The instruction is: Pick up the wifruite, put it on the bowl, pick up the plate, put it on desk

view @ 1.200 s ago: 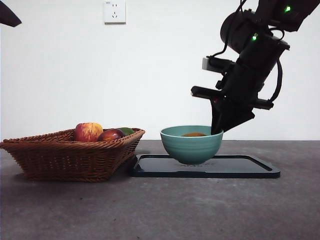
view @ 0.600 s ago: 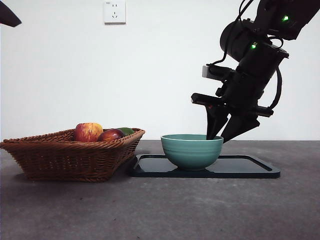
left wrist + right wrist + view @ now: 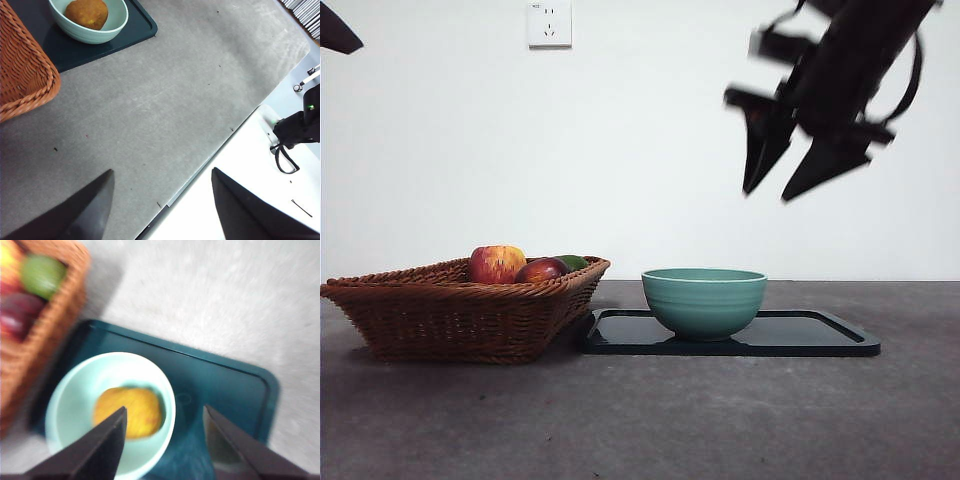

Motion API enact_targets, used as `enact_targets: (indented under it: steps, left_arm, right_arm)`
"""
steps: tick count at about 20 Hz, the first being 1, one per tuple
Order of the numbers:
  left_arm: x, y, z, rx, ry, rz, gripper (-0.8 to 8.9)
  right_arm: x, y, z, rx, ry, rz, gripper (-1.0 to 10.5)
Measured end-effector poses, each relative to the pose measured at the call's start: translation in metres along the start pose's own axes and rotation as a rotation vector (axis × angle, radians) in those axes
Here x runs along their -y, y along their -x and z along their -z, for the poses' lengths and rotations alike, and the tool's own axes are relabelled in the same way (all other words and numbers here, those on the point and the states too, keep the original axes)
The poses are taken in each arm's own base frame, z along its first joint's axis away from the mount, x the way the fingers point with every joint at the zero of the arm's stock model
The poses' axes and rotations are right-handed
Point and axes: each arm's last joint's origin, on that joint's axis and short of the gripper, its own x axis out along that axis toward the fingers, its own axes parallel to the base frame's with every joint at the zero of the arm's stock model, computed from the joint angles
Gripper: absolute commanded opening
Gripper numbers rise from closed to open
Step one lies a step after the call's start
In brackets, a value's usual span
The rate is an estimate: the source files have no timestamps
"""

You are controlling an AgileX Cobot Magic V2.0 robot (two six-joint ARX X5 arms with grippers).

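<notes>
Your robot: black arms, black two-jaw grippers.
Your right gripper [image 3: 775, 185] has matte black, pointed wedge jaws beneath blocky black housing looped with black cable. Your left gripper [image 3: 162, 205] shows matching smooth, dark tapering jaws, without visible markings.

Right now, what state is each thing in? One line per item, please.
Brown fruit: lying inside the bowl, not held.
Bowl: upright on the dark tray.
Tray: flat on the table, beside the basket.
Basket: upright on the table, holding an apple, a dark red fruit and a green fruit.
Right gripper: open, empty, in the air above the tray.
Left gripper: open, empty, away from the bowl.
</notes>
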Motion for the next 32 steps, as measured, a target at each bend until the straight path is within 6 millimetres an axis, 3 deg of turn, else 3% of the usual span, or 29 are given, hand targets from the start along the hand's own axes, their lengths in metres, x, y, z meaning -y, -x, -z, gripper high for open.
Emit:
enact_targets:
  steps: [7, 15, 18, 24, 32]
  left_arm:
    - [0.000, 0.000, 0.000, 0.000, 0.000, 0.000, 3.12]
    - [0.000, 0.000, 0.000, 0.000, 0.000, 0.000, 3.12]
    - [0.000, 0.000, 0.000, 0.000, 0.000, 0.000, 3.12]
    - [0.000, 0.000, 0.000, 0.000, 0.000, 0.000, 3.12]
    - [0.000, 0.000, 0.000, 0.000, 0.000, 0.000, 3.12]
  right_arm:
    - [-0.013, 0.097, 0.001, 0.097, 0.022, -0.111, 2.5]
    - [-0.029, 0.148, 0.043, -0.117, 0.106, -0.198, 2.4]
    - [-0.035, 0.161, 0.064, -0.106, 0.157, -0.254, 2.4]
    - [-0.035, 0.168, 0.102, -0.124, 0.196, -0.349, 2.4]
    - [-0.036, 0.170, 0.104, -0.126, 0.197, -0.395, 2.4]
